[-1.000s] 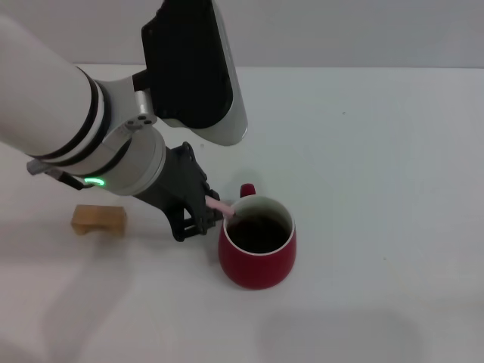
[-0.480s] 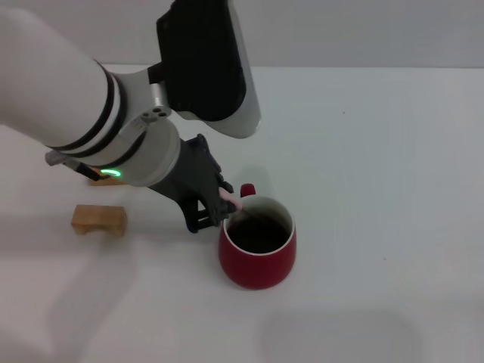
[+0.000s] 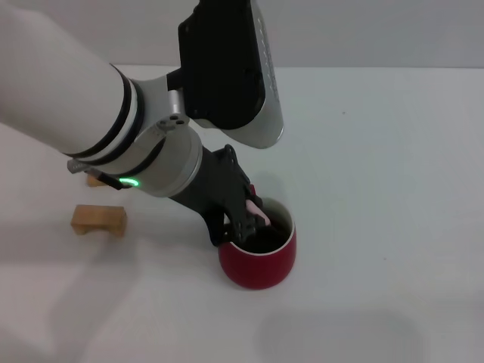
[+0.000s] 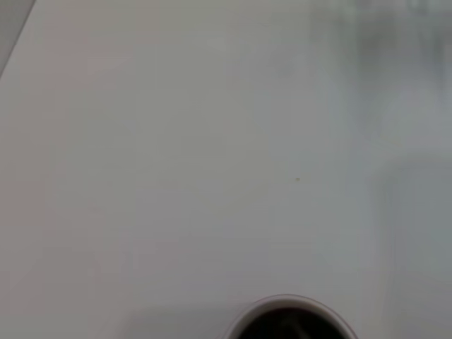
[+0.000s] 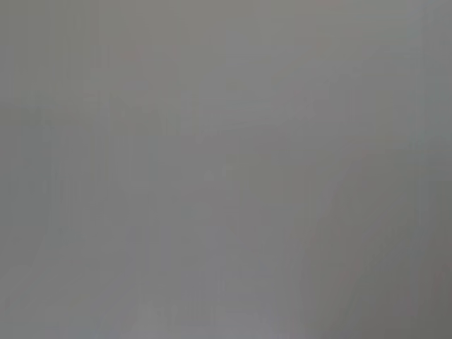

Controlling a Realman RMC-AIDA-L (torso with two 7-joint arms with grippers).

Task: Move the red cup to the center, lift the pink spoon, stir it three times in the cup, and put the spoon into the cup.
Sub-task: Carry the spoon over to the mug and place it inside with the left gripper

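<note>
The red cup [image 3: 261, 265] stands upright on the white table near the middle of the head view. Its rim and dark inside also show in the left wrist view [image 4: 288, 322]. My left gripper [image 3: 246, 219] hangs over the cup's left rim, shut on the pink spoon [image 3: 257, 212]. Only a short piece of the pink handle shows between the black fingers; the spoon's bowl is hidden down in the cup. The cup's handle is hidden behind the gripper. My right gripper is out of view.
A small wooden block [image 3: 98, 219] lies on the table to the left of the cup, and part of a second one [image 3: 94, 180] shows under my left arm. The right wrist view shows only a plain grey surface.
My left arm has moved to the right and over the cup, carrying the spoon from the cup's left rim further over its opening. The cup has not moved.
</note>
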